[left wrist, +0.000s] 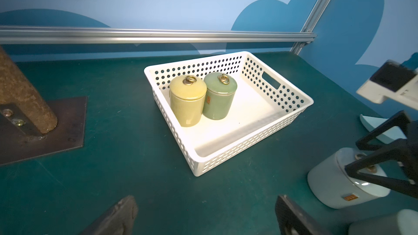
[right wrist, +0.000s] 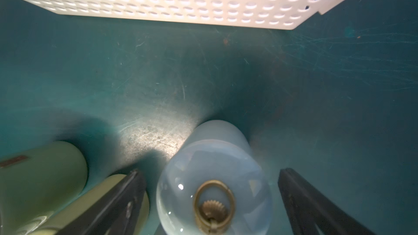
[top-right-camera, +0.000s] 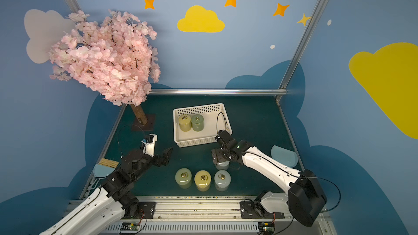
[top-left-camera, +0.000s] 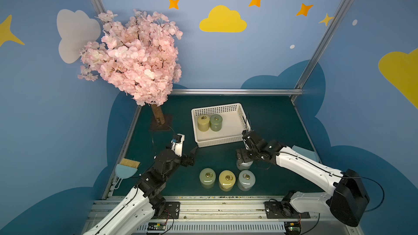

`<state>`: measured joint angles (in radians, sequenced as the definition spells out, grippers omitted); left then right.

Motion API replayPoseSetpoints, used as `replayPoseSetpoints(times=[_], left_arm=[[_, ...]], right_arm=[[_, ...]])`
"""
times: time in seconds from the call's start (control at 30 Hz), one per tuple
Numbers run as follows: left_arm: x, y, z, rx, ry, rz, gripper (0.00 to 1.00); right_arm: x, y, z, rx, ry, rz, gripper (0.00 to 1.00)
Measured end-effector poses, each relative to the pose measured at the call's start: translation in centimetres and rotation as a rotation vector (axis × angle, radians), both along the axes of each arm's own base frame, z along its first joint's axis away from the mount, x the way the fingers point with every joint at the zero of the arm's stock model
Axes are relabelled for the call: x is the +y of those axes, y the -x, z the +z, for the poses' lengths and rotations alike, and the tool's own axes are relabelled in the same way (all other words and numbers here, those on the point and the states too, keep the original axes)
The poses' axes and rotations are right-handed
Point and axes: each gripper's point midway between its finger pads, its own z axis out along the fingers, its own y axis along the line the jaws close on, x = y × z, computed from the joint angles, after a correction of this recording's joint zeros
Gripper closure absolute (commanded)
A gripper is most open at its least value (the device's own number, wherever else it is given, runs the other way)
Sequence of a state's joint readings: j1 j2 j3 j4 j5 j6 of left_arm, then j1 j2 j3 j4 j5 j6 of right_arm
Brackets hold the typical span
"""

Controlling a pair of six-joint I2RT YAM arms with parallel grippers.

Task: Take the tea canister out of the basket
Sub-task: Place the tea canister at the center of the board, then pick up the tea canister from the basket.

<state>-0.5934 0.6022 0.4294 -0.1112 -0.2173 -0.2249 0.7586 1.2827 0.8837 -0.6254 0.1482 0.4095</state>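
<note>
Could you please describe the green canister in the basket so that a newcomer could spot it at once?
On the table, find the white basket near the pink tree. Two canisters stand side by side at its tree-side end. The green canister is the one farther from the tree; its neighbour is a yellow canister.

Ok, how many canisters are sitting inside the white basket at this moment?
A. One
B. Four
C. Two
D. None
C: a yellow canister and a green canister stand upright side by side in one corner of the basket, and the rest of its floor is bare.
</note>
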Motion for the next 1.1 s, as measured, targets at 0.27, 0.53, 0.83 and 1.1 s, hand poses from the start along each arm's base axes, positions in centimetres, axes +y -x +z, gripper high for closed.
replayPoseSetpoints(times=[0.27, 0.53, 0.83, 1.1], left_arm=[[-2.8, -2.2, 2.3, 0.063, -0.006, -0.056, 0.0], [-5.2, -5.1, 2.6, 0.165, -0.068, -0.076, 0.0], [-5.4, -9.1, 1.1, 0.301, -0.142, -0.049, 0.0], [-5.3, -12.3, -0.5, 0.4, -0.183, -0.051, 0.0]], right_arm=[[-1.8, -1.8, 2.4, -0.107, -0.056, -0.015, 0.02], [-2.5, -1.9, 2.4, -0.188, -0.055, 0.036, 0.02], [-3.2, -1.6, 3.2, -0.268, -0.075, 0.06, 0.02], [-3.9, -1.4, 3.8, -0.335, -0.094, 0.057, 0.02]])
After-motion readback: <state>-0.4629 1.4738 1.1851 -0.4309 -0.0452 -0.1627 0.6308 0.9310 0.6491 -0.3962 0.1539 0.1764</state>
